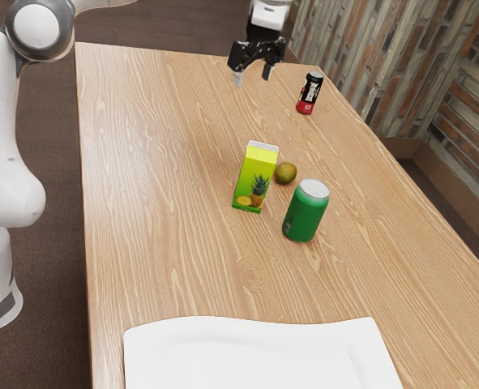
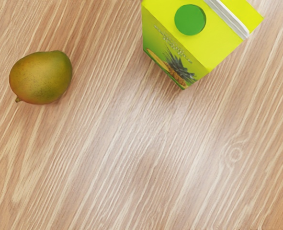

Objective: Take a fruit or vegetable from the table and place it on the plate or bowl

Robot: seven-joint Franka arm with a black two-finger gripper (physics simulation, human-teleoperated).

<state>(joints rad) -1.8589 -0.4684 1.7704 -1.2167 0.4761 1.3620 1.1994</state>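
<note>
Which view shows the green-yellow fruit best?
The wrist view: the fruit lies whole and unobstructed on the table, stem end visible. The exterior view shows the fruit small, beside the juice carton, near the green can.

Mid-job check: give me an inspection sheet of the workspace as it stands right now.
Surface: wooden table, no spills seen.
Job's things: green-yellow fruit lies on the table beside the juice carton, apart from it; white plate at the near edge, fruit not yet on it.
Clutter: juice carton upright; green can standing near the fruit; dark can farther back.
Gripper: gripper open, holding nothing, above the table's far end.
Cables: nothing seen.
Surroundings: plank wall at the exterior view's right; dark floor.
</note>
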